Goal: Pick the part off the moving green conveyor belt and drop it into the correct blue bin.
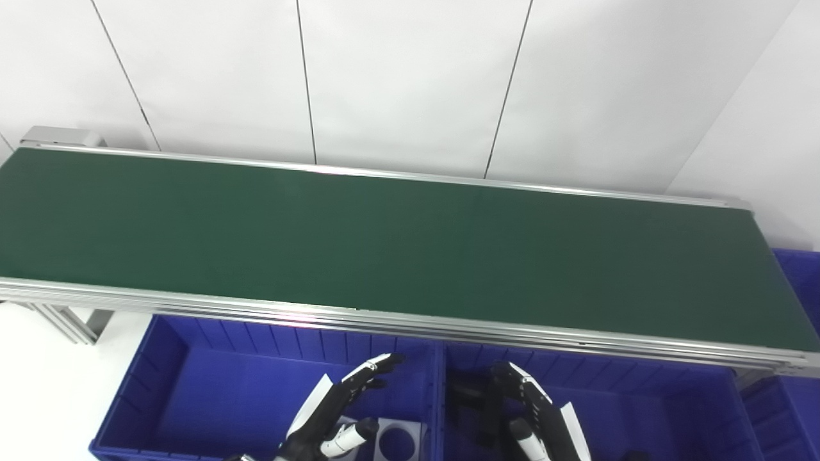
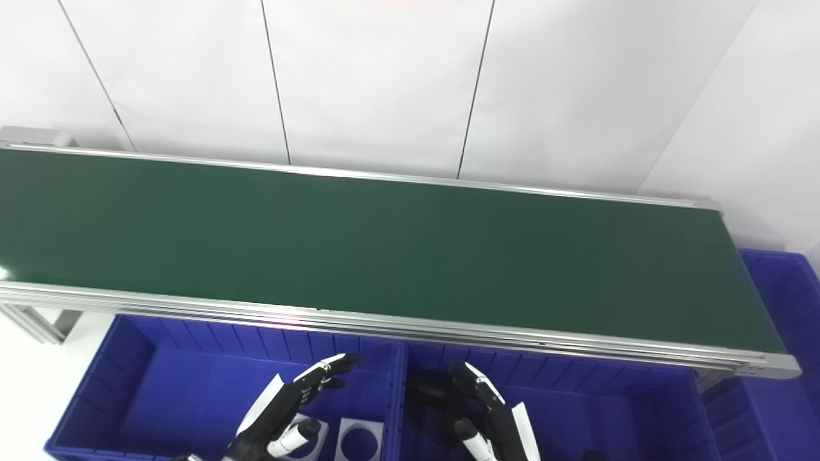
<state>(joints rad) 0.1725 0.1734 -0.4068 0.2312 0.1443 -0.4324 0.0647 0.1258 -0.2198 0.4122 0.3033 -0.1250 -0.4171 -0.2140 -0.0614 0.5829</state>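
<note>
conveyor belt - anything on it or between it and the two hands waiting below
No part shows on the conveyor belt. The left hand and right hand hang open over the blue bins; only the belt's metal side rail lies between them and the belt.

conveyor belt point(image 1: 384, 250) runs left to right, wall behind | left bin point(image 1: 192, 390) and right bin point(image 1: 640, 410) side by side in front, below belt edge | third bin point(image 1: 801, 282) past belt's right end | square parts point(image 1: 397, 438) in left bin near divider
</note>
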